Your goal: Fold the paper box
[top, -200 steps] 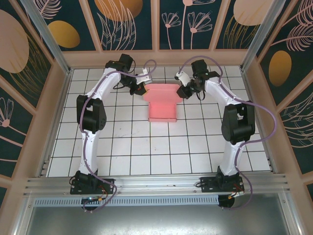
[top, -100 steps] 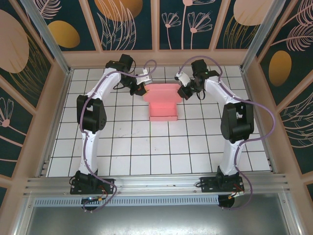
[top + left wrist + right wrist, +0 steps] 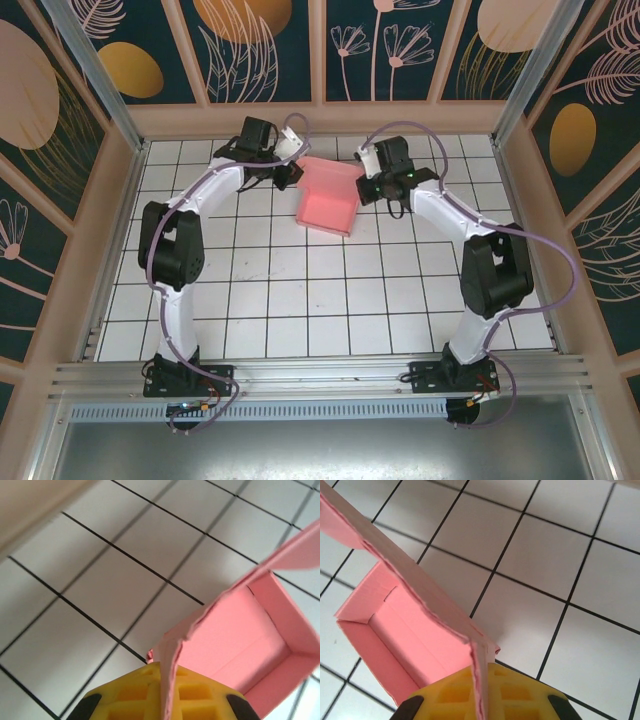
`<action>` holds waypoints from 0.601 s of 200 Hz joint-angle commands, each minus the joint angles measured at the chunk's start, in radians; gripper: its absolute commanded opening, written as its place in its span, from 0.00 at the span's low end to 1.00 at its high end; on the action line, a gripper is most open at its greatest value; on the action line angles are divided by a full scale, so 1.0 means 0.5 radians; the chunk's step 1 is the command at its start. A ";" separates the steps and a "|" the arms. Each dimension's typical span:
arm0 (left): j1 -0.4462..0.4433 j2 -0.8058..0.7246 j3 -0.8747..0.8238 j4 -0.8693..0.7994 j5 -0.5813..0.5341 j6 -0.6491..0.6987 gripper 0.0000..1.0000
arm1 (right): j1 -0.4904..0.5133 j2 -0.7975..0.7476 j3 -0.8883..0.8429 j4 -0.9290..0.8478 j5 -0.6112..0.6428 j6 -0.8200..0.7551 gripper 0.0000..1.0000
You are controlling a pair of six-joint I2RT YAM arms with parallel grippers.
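The paper box (image 3: 328, 198) is pink thin card, partly folded with raised walls, lying tilted at the back middle of the tiled floor. My left gripper (image 3: 290, 170) is at its back left corner, shut on a thin flap of the paper box (image 3: 172, 665) between the yellow pads (image 3: 137, 697). My right gripper (image 3: 367, 183) is at the box's right side, shut on another flap of the paper box (image 3: 479, 672) between its yellow pads (image 3: 515, 697). In both wrist views the box's open inside (image 3: 250, 640) (image 3: 405, 640) faces the camera.
The white tiled floor (image 3: 300, 300) has black grid lines and is ringed by a wooden rim and patterned walls (image 3: 320, 115). The back wall stands close behind both grippers. An aluminium rail (image 3: 320, 375) runs along the near edge by the arm bases.
The left gripper moved slightly toward the back wall, and both grippers lifted the box's rear. The box turned and now lies skewed, its wide back flap folded up. The right gripper closed on its flap.
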 commanded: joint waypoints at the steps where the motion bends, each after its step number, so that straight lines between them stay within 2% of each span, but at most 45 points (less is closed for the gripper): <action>1: -0.088 -0.084 -0.059 0.330 -0.170 -0.376 0.00 | 0.076 -0.067 -0.077 0.211 0.348 0.326 0.00; 33: -0.097 -0.076 -0.122 0.377 -0.160 -0.772 0.00 | 0.079 -0.081 -0.179 0.399 0.451 0.651 0.00; 69: -0.124 -0.148 -0.370 0.634 -0.174 -1.076 0.00 | 0.079 -0.028 -0.247 0.582 0.523 0.921 0.00; 120: -0.184 -0.269 -0.688 1.125 -0.409 -1.366 0.00 | 0.106 -0.062 -0.502 1.031 0.615 1.155 0.00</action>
